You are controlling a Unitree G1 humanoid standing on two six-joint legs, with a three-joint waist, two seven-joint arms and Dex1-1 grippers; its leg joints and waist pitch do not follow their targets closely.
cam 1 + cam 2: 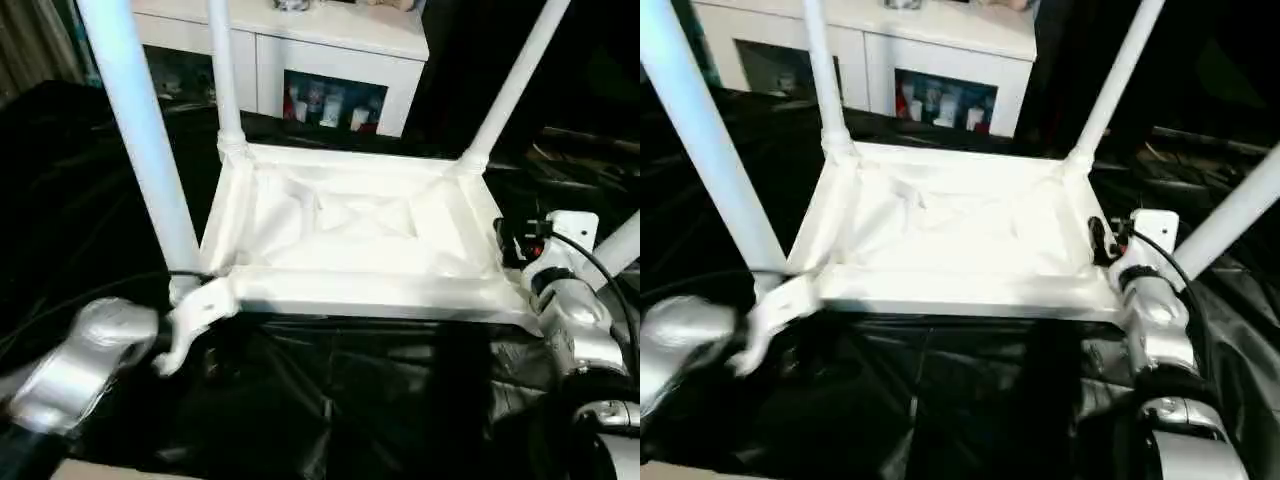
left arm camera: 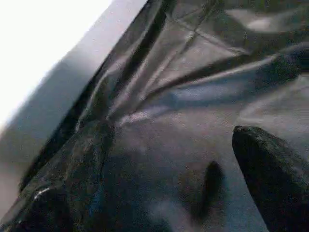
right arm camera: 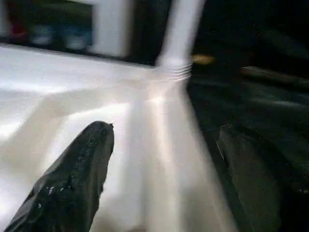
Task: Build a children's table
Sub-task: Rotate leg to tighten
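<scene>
table: the little white kids' table (image 1: 350, 240) lay upside down on the black cloth (image 1: 330, 400) of the big work table, ribbed underside facing up
legs: all four white legs stuck up out of the corner sockets – the near-left leg (image 1: 140, 130) was the biggest in the head views, the far-left leg (image 1: 225, 70) and far-right leg (image 1: 510, 85) rose at the back, and the near-right leg (image 1: 1230, 215) slanted off past the right arm
left gripper: the left gripper (image 2: 159, 212) was spread wide and holding nothing – its wrist camera looked at wrinkled black cloth with one dark finger (image 2: 273, 179) at the side and the table's bright edge along one corner
left arm: the silver forearm (image 1: 85, 360) came in low at the near-left corner, its white end piece just beside the base of the near-left leg – couldn't tell if it touched
right gripper: the right gripper (image 3: 164, 183) also stood open, nothing between the fingers (image 3: 77, 179); it straddled the table's right edge, one finger over the white underside and the other over the black cloth, pointing toward the threaded base of the far-right leg
right arm: silver wrist (image 1: 570, 310) with a black cable sat just beside the near-right corner
background: a white cabinet (image 1: 330, 60) with glass doors and some small colourful things inside stood behind the work table
</scene>
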